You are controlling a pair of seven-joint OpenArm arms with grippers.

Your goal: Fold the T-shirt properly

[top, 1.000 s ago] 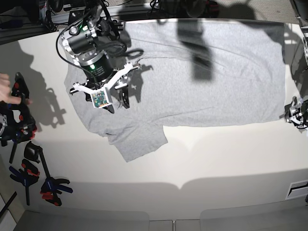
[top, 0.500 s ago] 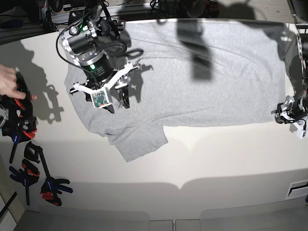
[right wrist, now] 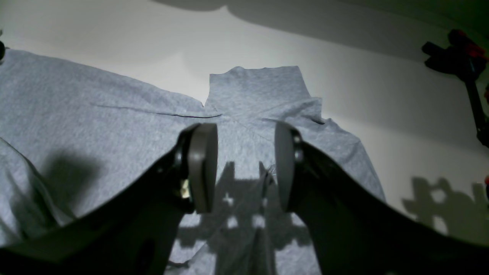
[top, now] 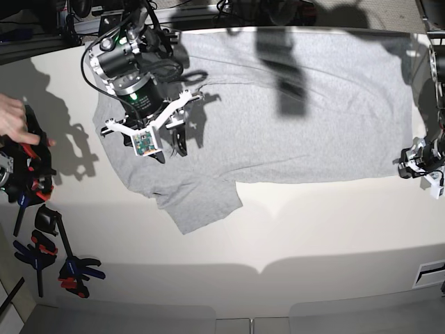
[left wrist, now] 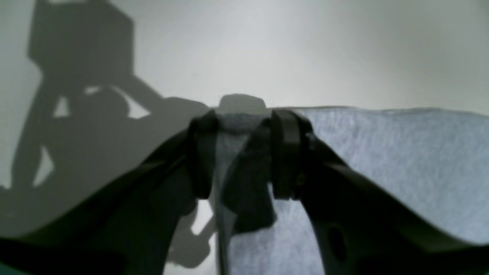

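- The worktop [top: 278, 229] is a pale cream surface under hard light that throws sharp shadows; black-and-red clamps [top: 42, 243] lie along its left edge, and a person's hand [top: 14, 118] reaches in there.
- The T-shirt [top: 292, 118] lies spread flat, plain grey side up, across the far half of the worktop. Its hem runs near the right edge and one sleeve [top: 201, 205] juts toward the middle.
- My right pincer [top: 169, 148] hangs over the shoulder end of the shirt, toward the far-left corner. Its pads [right wrist: 202, 168] stand apart with nothing between them; in my wrist view I see only cloth and my own shadow below the gap.
- My left pincer [left wrist: 242, 152] is down at the shirt's near hem corner, by the worktop's right edge. The fingers stand a little apart with the cloth edge [left wrist: 237, 122] running up between them, but they are not pressed onto it as far as I can see, so I read this as straddling the hem, not gripping it.
- I judge the fold has not started; this is the grasping step.
- Next, I think, my left pincer must close on that hem corner, and my right must drop and pinch cloth at the shoulder. Both should take only the layers meant, so the shirt lifts evenly instead of bunching.
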